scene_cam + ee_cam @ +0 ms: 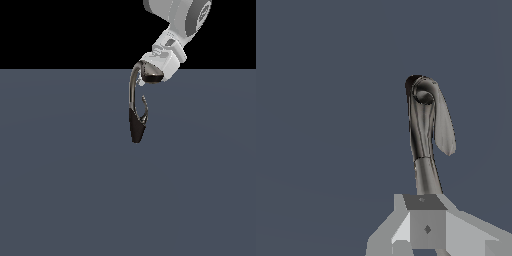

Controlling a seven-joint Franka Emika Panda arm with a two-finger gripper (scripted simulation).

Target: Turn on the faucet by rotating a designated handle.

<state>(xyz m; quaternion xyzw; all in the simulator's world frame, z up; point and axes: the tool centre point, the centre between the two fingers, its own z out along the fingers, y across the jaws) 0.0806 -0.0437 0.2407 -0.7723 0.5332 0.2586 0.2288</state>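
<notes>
The faucet (136,125) stands on its dark cone base in the middle of the grey floor. Its chrome neck (132,87) arches up to a flared spout head (151,72). The handle (145,107), a thin curved lever, rises from the base on the exterior view's right, with nothing touching it. The arm's white hand (167,54) hangs just above and behind the spout head, its fingertips showing between the neck and the spout head. In the wrist view the gripper (425,202) shows as one grey block with no gap, right over the chrome neck (423,135). It holds nothing.
A flat grey floor (60,190) spreads around the faucet on all sides. The arm's thick white link (185,15) comes in from the top of the exterior view's right. Nothing else stands nearby.
</notes>
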